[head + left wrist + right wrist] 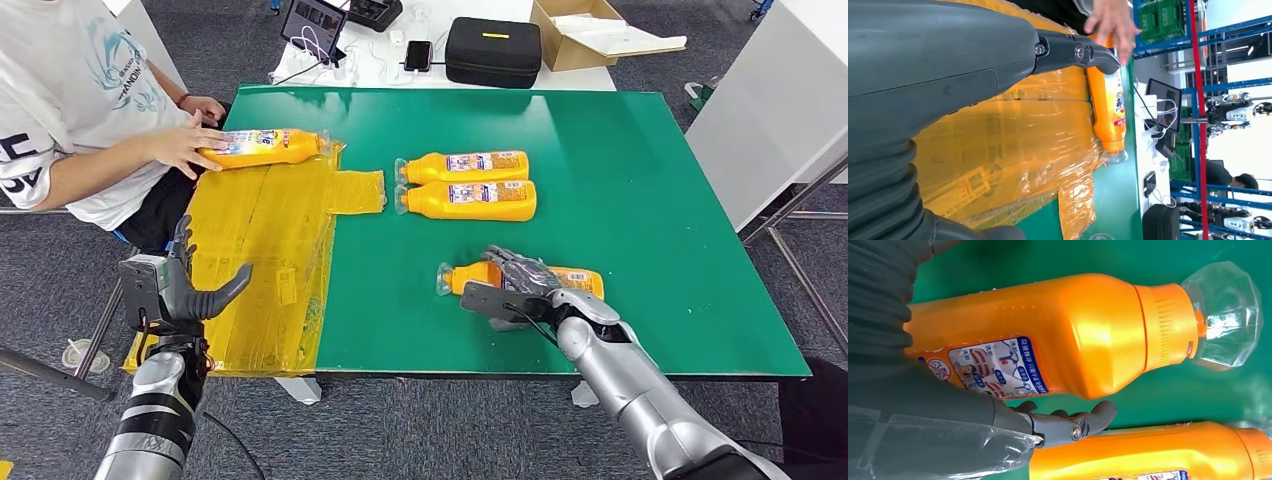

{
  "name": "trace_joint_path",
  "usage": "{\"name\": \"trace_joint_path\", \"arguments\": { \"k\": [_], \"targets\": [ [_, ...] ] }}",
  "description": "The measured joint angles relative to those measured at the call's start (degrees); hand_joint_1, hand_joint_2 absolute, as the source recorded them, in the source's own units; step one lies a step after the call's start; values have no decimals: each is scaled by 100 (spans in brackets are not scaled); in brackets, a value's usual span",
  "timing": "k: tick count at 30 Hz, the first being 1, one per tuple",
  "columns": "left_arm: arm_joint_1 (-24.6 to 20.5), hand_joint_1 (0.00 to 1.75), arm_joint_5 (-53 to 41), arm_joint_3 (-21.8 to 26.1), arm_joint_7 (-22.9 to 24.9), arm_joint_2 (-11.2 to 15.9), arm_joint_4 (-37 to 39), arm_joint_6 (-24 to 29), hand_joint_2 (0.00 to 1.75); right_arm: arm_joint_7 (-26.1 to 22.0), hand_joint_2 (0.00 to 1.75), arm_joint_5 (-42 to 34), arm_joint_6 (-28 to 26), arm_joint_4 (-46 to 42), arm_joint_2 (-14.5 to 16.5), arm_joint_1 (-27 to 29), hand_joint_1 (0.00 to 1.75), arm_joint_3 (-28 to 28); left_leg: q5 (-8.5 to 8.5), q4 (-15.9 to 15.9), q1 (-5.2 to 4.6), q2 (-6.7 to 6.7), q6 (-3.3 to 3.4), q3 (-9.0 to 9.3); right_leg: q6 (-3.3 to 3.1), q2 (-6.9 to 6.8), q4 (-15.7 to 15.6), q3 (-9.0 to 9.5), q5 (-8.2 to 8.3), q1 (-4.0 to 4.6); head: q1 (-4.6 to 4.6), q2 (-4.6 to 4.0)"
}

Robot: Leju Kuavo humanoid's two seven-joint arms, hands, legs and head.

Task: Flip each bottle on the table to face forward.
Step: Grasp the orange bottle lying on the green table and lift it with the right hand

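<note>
Several orange bottles with clear caps lie on the green table (650,200). My right hand (520,285) (923,430) lies over the base half of the nearest bottle (470,277) (1073,330), which rests flat with a small blue-edged label up. Its fingers are spread across the top and its thumb (1083,422) stretches alongside without clasping. Two bottles (465,166) (470,200) lie side by side mid-table, labels up. A person's hand (180,150) (1110,17) rests on a fourth bottle (265,147) (1108,107). My left hand (185,290) (948,75) hangs open at the front left edge.
A yellow taped sheet (270,230) covers the table's left part. Behind the table, a white desk holds a black case (492,50), a cardboard box (590,30) and a tablet (315,22). A white table (770,110) stands to the right.
</note>
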Motion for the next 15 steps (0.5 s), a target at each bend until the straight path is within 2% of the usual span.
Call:
{"name": "trace_joint_path", "arguments": {
  "k": [6,15],
  "targets": [
    [1,0,0,0,0,-7,4,-1,175,55,175,14,-31,-171,-104,80,0,64,0,0,0,0,0,0,0,-1,0,-1,0,1,-1,-1],
    [51,0,-73,3,2,-7,22,-12,175,508,175,316,-409,-985,-475,663,0,25,-3,0,0,-1,0,-10,0,-1,0,-8,-1,0,-1,0]
  ]
}}
